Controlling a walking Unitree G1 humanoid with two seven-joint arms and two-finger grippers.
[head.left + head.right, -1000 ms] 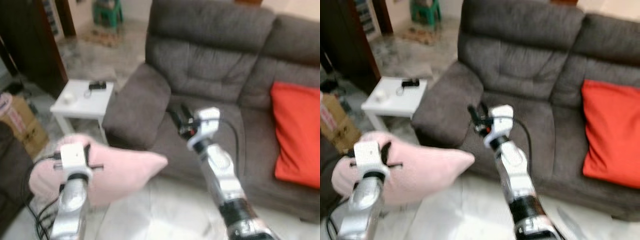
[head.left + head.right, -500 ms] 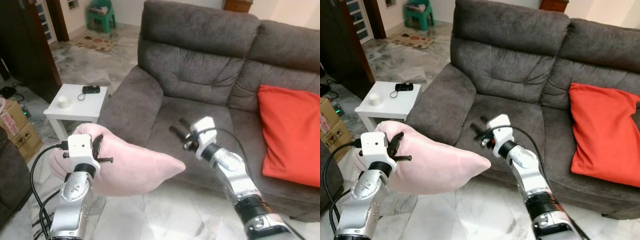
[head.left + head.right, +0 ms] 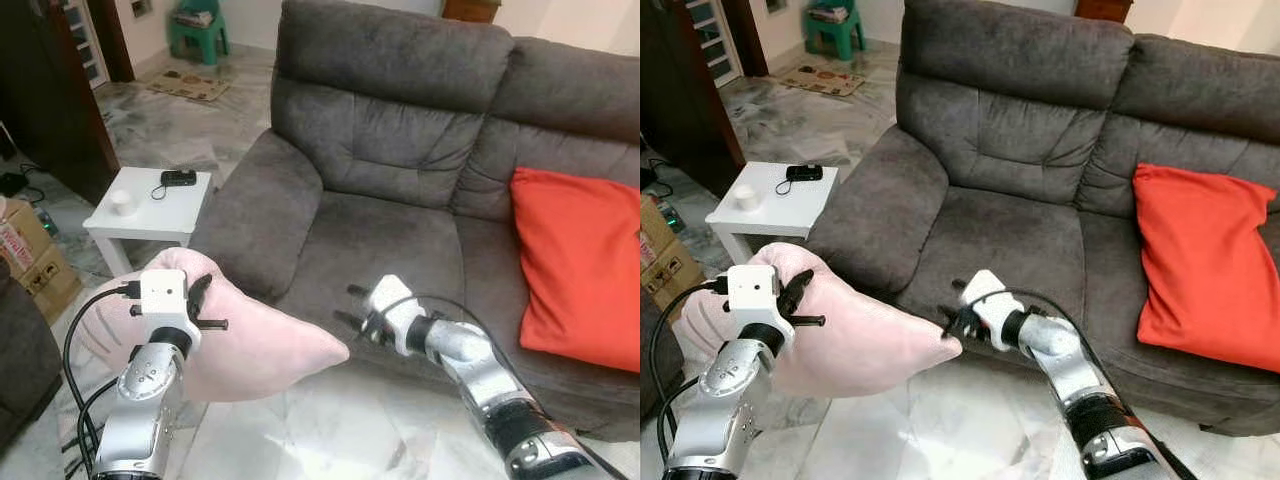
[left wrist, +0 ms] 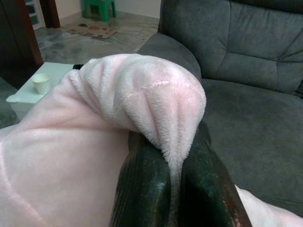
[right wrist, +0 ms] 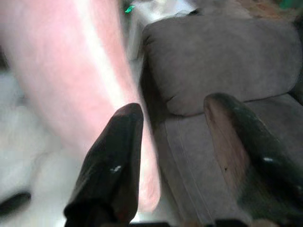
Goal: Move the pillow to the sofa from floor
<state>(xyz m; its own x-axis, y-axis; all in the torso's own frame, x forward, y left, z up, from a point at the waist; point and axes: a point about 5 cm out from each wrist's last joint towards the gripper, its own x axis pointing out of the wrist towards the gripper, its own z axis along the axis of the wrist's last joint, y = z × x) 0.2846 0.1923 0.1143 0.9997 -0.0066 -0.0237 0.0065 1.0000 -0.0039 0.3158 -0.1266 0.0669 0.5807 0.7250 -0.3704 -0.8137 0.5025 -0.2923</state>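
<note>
You're in a home living room. Big dark grey fabric sofa takes up most of the view, red cushion propped on its right seat. Small white side table just beside the sofa's arm, with a white cup and a small black device on top. Polished marble floor, small patterned rug and a green stool further back, cardboard box at the left edge.
</note>
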